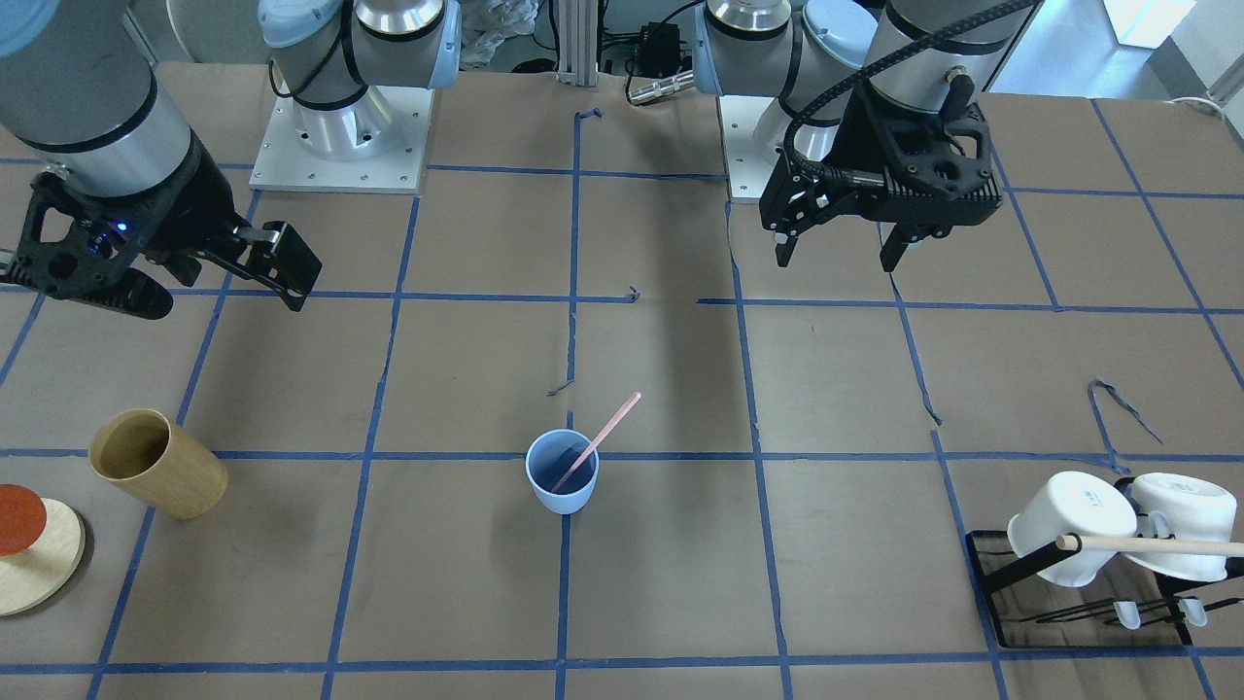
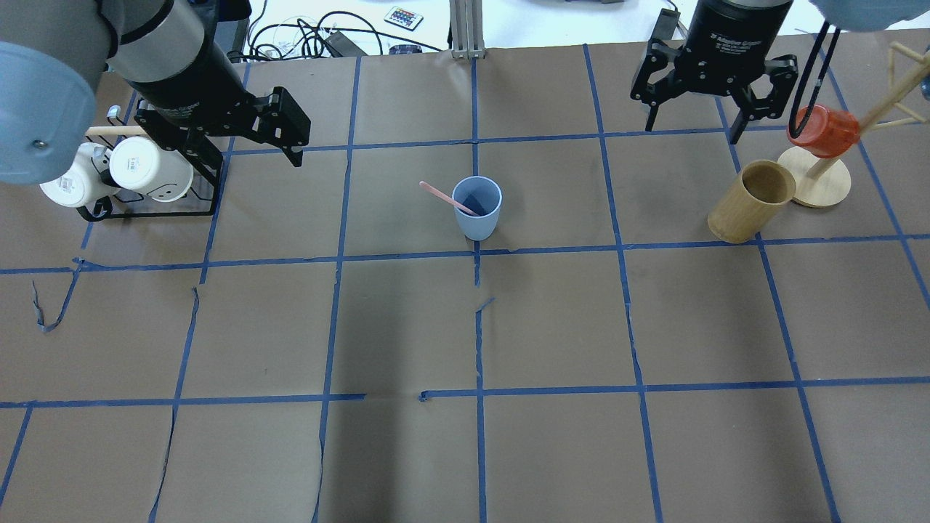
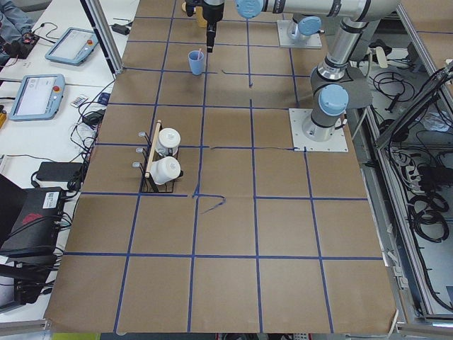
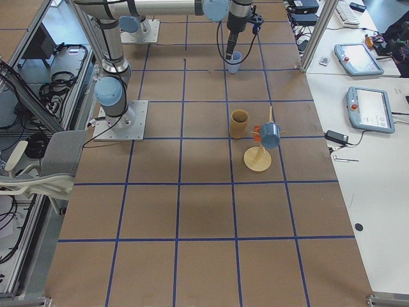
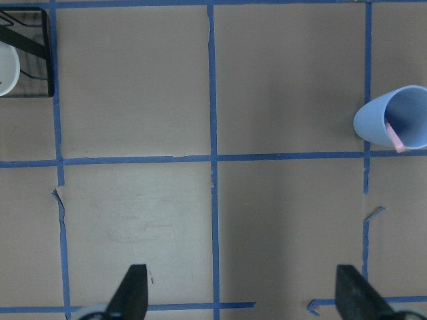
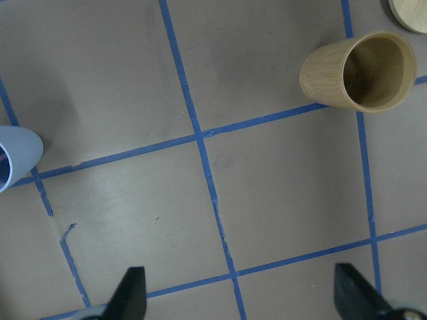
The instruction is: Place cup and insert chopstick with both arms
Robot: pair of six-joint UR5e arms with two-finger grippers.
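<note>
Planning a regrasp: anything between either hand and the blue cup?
Nothing visible. Only bare table lies between the left hand, the right hand and the cup, which holds the chopstick. The mug rack and wooden cup sit off to the sides.

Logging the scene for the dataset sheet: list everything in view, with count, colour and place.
cup: 1, pale blue, upright at table centre
chopstick: 1, pale pink, leaning inside the cup
wooden cup: 1, tan, robot's right side
orange cup: 1, orange-red, hung on the stand
stand: 1, light wood, beside the wooden cup
white mugs: 2, on the rack
rack: 1, black wire, robot's left side
wooden rod: 1, pale, across the rack
table: 1, brown with blue tape grid
handheld screens: 2, blue-grey, on the side bench
left gripper: open, empty, raised
right gripper: open, empty, raised
</note>
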